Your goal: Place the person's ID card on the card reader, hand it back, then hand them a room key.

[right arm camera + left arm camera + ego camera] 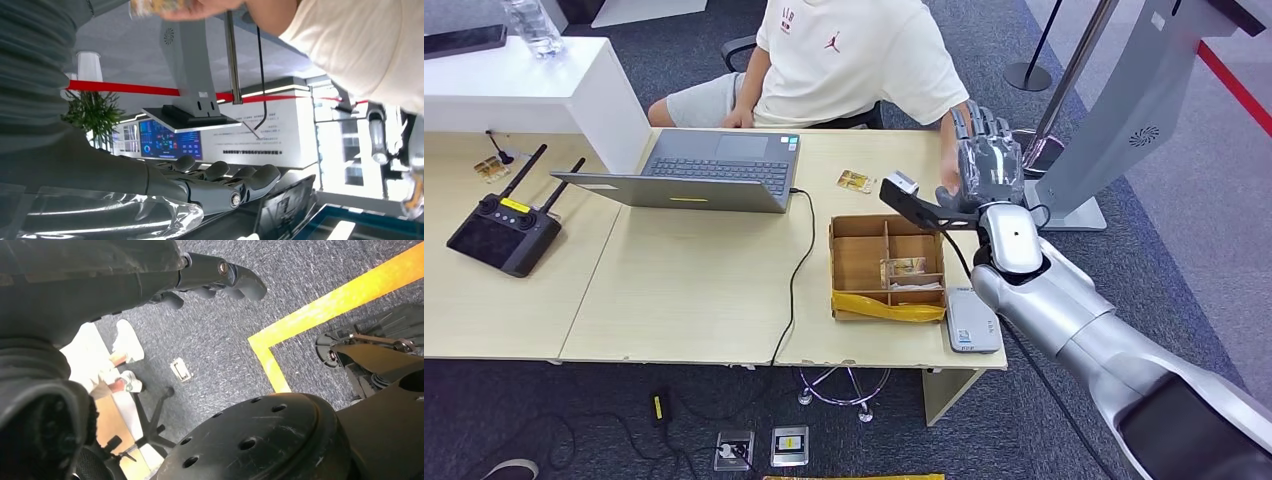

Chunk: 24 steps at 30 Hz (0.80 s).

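Reaching up past the worktop [704,290], the right robot hand [986,160] — fingers apart, empty — faces the person's hand [200,7] holding a card [150,6] just beyond it.

The head view looks down over the desk [684,290]; the left wrist camera faces the floor, the right sideways.

My right arm [1074,310] is smooth silver with a rounded wrist shell bearing one small dark dot. My right robot hand [986,160] is grey, darker-fingered; a screw head sits at one finger's base.
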{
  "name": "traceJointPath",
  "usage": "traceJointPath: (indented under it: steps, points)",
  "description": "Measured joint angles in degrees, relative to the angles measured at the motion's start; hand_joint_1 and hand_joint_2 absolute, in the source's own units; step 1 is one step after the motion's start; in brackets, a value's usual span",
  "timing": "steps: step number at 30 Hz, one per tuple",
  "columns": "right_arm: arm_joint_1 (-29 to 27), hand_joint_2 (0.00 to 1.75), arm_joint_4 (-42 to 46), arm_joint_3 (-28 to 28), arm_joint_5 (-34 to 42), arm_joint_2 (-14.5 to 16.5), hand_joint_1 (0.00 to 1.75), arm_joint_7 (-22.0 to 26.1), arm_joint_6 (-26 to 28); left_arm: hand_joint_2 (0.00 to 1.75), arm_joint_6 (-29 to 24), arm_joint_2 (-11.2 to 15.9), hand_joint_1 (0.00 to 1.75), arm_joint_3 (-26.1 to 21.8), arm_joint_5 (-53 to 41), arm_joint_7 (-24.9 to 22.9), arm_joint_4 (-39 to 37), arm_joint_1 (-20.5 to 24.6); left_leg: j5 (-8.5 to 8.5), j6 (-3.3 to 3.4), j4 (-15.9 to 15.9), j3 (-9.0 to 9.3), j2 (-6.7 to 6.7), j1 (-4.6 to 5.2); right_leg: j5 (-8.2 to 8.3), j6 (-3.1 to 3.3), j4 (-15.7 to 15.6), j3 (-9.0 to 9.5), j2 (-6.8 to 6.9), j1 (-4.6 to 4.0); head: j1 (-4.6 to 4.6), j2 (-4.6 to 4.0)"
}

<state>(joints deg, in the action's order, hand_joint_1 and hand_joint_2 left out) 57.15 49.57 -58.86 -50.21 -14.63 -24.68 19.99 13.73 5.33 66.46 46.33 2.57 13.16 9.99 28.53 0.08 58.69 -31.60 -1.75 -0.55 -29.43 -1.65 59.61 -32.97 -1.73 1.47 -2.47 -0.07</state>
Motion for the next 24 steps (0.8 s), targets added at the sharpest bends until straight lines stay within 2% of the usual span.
traceJointPath:
  steps: [8,11,14,17,21,24]
  points:
    - [-2.9,1.75,3.7,2.3,0.3,-3.7,0.00,-3.5,11.1,0.00,0.0,0.0,0.00,0.0,1.3,0.7,-0.1,-0.9,0.00,0.00,0.0,0.03,0.02,0.00,0.00,0.00,0.0,0.00,-0.01,0.00,0.01,0.00]
    - [-6.3,1.75,6.3,4.8,-0.2,-5.8,0.00,-5.1,15.3,0.00,0.0,0.0,0.00,0.0,2.5,1.7,-0.2,-1.3,0.01,0.01,0.0,0.08,-0.03,-0.01,-0.01,0.00,0.0,0.06,0.03,-0.02,-0.01,0.00]
    - [-10.9,1.75,10.0,8.5,-1.1,-8.0,0.00,-5.8,16.2,0.00,0.0,0.0,0.00,-0.1,3.4,2.5,-0.2,-1.6,0.02,0.02,0.0,0.05,-0.07,-0.01,-0.01,0.00,0.0,0.08,0.06,-0.02,-0.04,0.00]
    - [-15.0,1.75,13.3,12.9,-2.1,-9.1,0.00,-4.2,16.2,0.00,0.0,0.0,0.00,-0.4,4.1,3.2,-0.3,-1.9,0.06,-0.01,0.0,0.09,0.11,-0.03,-0.01,0.02,0.0,0.05,-0.07,-0.04,0.00,0.00]
    - [-23.5,1.75,17.8,22.8,-3.3,-9.4,0.00,0.4,16.2,0.00,0.0,-0.2,0.00,-1.0,5.0,4.4,-0.3,-2.0,0.08,-0.03,0.0,0.09,-0.10,-0.10,-0.04,0.06,0.0,0.13,0.14,-0.11,0.01,0.00]
    - [-27.8,1.75,19.5,29.0,-3.7,-9.2,0.00,3.5,16.2,0.00,0.0,-0.3,0.00,-1.4,5.3,5.1,-0.5,-2.3,0.07,-0.04,0.0,0.05,-0.09,-0.11,-0.04,0.07,0.0,0.07,0.11,-0.11,0.01,0.00]
